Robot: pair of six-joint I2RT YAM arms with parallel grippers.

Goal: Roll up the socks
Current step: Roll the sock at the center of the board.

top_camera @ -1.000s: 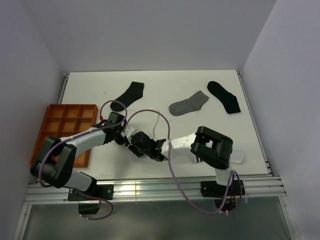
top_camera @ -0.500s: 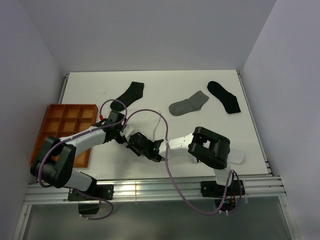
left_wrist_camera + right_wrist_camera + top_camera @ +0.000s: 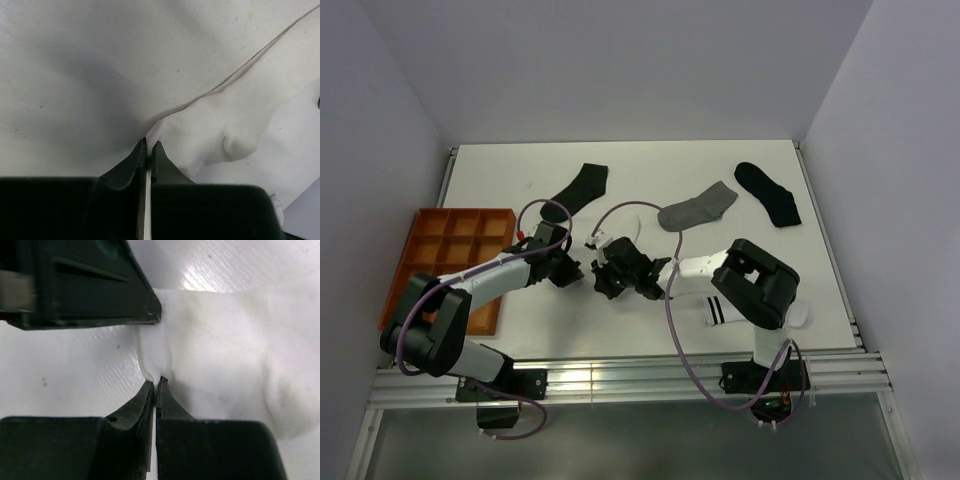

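The right arm has swung farther from the near edge, uncovering a white sock with two black cuff stripes (image 3: pixel 725 310) at near right. Mid-table, the left gripper (image 3: pixel 149 145) and right gripper (image 3: pixel 156 383) each pinch tight on the plain white soft sock (image 3: pixel 225 335). It looks limp and light, best held by its edge.

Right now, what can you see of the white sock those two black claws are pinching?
The plain white soft fabric sock lies crumpled on the white table, between the two arms. It looks like thin, matte knit, with soft folds and a small dimple. The jaws of the left gripper and of the right gripper are each shut on an edge of it, which is pinched into a little ridge. No stripes or markings show.
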